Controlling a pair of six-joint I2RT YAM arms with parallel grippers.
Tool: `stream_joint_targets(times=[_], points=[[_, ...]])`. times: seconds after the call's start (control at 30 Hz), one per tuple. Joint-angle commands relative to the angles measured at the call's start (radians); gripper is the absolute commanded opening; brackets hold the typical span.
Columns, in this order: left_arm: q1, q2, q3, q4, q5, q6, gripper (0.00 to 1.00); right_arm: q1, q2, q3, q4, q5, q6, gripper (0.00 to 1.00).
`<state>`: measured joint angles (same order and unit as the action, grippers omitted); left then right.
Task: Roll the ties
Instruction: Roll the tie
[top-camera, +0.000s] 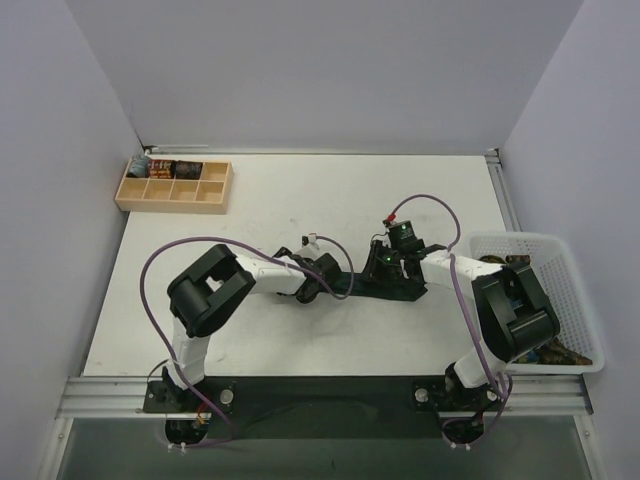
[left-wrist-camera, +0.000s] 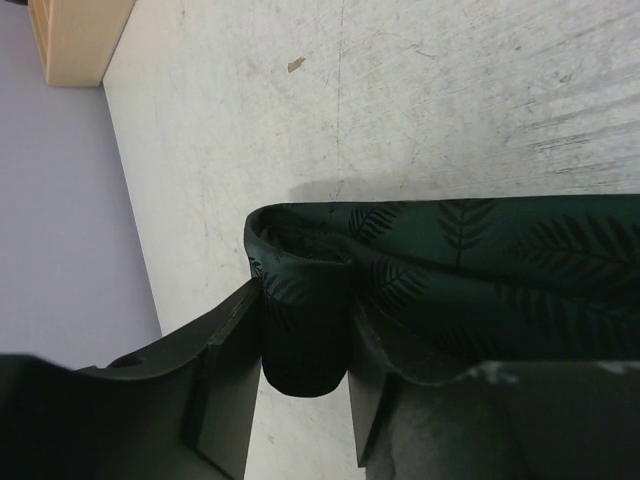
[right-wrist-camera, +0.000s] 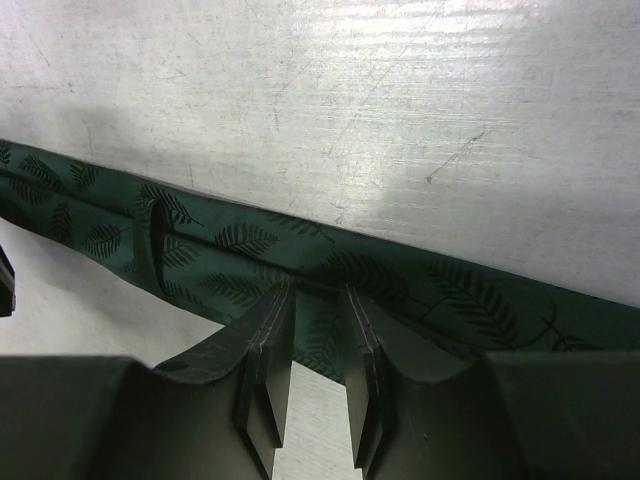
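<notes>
Two grippers, one green tie (right-wrist-camera: 230, 240): left end effector (left-wrist-camera: 305, 300) clasps the roll, right end effector (right-wrist-camera: 317, 295) is over the tie, fingers apart.

The tie (right-wrist-camera: 230, 245) lies across the middle of the desk (top-camera: 300, 200), from left to right. Its left end is rolled and sits between the fingers of the left hand (left-wrist-camera: 305, 300). The right hand (right-wrist-camera: 318, 300) is over the tie, further right. A tray (top-camera: 170, 208) stands in the far left corner, with three rolls (top-camera: 163, 167) in its back row. A basket (top-camera: 520, 240) at the right edge has ties (top-camera: 562, 352) in it.
</notes>
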<state>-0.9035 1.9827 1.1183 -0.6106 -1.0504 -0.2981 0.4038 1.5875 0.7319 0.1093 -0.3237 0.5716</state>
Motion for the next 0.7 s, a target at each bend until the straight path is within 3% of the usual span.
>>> stream_joint_targets(times=[0.0,0.43,0.53,0.67], points=[[-0.011,-0.016,0.044,0.006,0.070,0.008,0.48,-0.013,0.012,-0.020,-0.028,0.015,-0.022,0.26],[-0.011,-0.134,0.084,-0.047,0.177,0.025,0.60,-0.019,-0.004,-0.011,-0.034,0.014,-0.022,0.26],[-0.011,-0.159,0.100,-0.069,0.204,0.016,0.70,-0.020,-0.003,-0.005,-0.036,0.011,-0.022,0.26],[-0.011,-0.179,0.115,-0.103,0.216,0.002,0.71,-0.020,0.000,0.003,-0.039,0.011,-0.026,0.26]])
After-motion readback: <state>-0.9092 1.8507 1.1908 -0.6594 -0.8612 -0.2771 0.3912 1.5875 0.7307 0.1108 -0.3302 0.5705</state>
